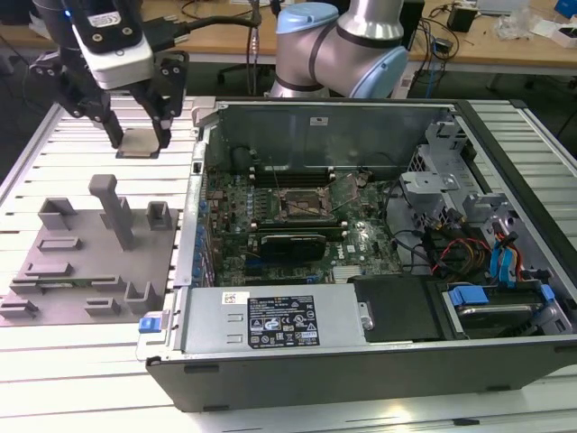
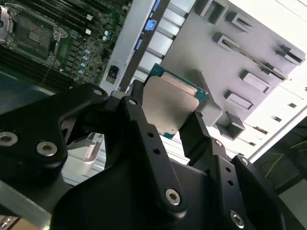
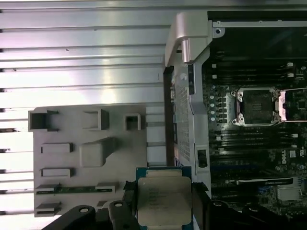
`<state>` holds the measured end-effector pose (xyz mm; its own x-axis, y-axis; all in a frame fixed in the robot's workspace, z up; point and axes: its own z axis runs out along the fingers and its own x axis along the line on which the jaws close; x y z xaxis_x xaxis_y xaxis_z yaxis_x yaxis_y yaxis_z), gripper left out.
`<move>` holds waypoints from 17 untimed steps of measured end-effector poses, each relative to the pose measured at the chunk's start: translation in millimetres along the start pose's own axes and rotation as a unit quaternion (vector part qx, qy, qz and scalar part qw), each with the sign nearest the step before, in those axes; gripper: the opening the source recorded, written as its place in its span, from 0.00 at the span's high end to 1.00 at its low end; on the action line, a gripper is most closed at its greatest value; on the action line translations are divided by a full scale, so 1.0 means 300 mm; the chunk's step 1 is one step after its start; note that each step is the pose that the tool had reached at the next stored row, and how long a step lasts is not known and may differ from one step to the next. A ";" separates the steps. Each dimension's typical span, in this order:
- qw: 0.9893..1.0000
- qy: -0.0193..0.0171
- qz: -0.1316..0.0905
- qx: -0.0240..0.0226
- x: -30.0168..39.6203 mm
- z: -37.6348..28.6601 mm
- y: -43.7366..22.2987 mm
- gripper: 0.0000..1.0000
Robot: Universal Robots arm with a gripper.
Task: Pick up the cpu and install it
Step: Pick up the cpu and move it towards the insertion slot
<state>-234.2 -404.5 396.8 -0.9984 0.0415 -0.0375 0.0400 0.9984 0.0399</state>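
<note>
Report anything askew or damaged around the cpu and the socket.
Nothing stands out. The cpu sits squarely in the gripper, and the motherboard socket lies open, its cover swung aside.

My fingers (image 2: 193, 138), clamped on the cpu (image 2: 170, 103), cover two of its edges in both wrist views. In the first wrist view, the picture's edge cuts off one side of the cpu, and its print is too blurred to read. In the exterior view, my fingers hide only its two side edges. The motherboard socket (image 2: 29, 34) is cropped at the second wrist view's edge. My arm (image 1: 343, 50) runs out of the exterior view's frame.
</note>
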 end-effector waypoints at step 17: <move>1.000 0.000 0.000 0.000 -0.184 0.007 0.007 0.45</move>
<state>-178.9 -404.5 396.8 -0.9984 0.0415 -0.0375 0.0400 0.9984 0.0399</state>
